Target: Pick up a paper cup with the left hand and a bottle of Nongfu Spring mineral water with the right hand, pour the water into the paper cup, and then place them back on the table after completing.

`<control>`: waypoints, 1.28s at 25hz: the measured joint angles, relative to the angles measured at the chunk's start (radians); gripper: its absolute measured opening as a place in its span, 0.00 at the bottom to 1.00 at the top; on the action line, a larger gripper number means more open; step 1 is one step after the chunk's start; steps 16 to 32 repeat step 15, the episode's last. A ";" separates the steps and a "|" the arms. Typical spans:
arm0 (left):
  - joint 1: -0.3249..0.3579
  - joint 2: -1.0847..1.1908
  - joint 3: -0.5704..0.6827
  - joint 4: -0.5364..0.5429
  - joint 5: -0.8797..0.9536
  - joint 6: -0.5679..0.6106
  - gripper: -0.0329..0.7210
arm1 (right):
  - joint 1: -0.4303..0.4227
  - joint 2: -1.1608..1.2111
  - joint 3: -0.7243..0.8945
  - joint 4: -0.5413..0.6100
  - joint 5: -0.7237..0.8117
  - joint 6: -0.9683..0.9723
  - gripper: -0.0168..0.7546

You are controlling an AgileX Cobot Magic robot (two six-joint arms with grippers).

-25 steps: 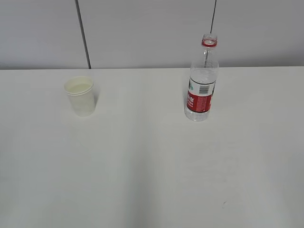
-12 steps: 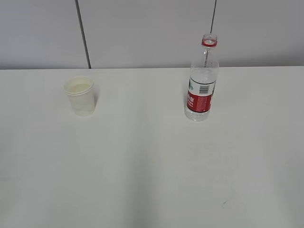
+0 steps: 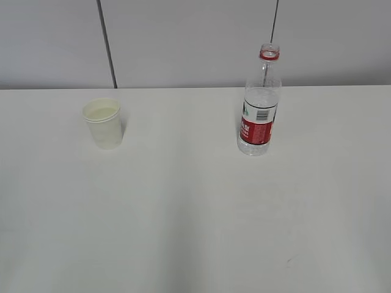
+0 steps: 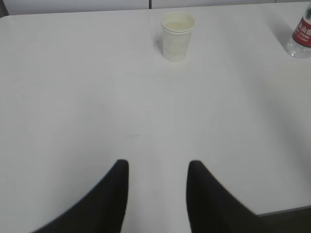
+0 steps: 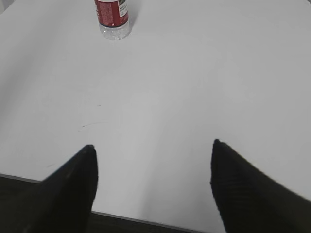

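Exterior view: paper cup (image 3: pixel 103 123) standing upright toward the far left of the bench (image 3: pixel 195 232), bottle (image 3: pixel 259 101) standing upright toward the far right, the two well apart. Neither arm is showing here. The bottle has no cap on, only a red ring at the neck, and the water (image 3: pixel 255 145) seems to be sitting low in it, though the level is hard to read behind the red label. I cannot tell whether the cup is holding any liquid.

Left wrist view: the left hand (image 4: pixel 156 187) is hanging over the near edge of the bench, fingers (image 4: pixel 114 194) apart with nothing between them, cup far ahead near the far edge.

Right wrist view: the right hand (image 5: pixel 153 182) is likewise sitting at the near edge, fingers (image 5: pixel 77 179) spread wide and empty, bottle well ahead and off to the left.

Risks, as I judge them: the bottle is open and tall, so a glancing finger could be tipping it and spilling. The cup is light; an off-centre or hard squeeze could be crushing it or sliding it away.

View differences: only the wrist views are showing the fingers; only the exterior view is showing the bottle's open neck, which the right wrist view crops off.
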 joint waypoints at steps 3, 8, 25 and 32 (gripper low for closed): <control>0.001 0.000 0.000 -0.003 0.000 0.000 0.38 | 0.000 0.000 0.000 -0.001 0.000 0.000 0.72; 0.002 0.000 0.000 -0.003 0.000 0.000 0.38 | 0.000 0.000 0.000 -0.001 0.000 0.000 0.72; 0.002 0.000 0.000 -0.003 0.000 0.000 0.38 | 0.000 0.000 0.000 -0.002 0.000 0.000 0.72; 0.002 0.000 0.000 -0.003 0.000 0.000 0.38 | 0.000 0.000 0.000 -0.002 0.000 0.000 0.72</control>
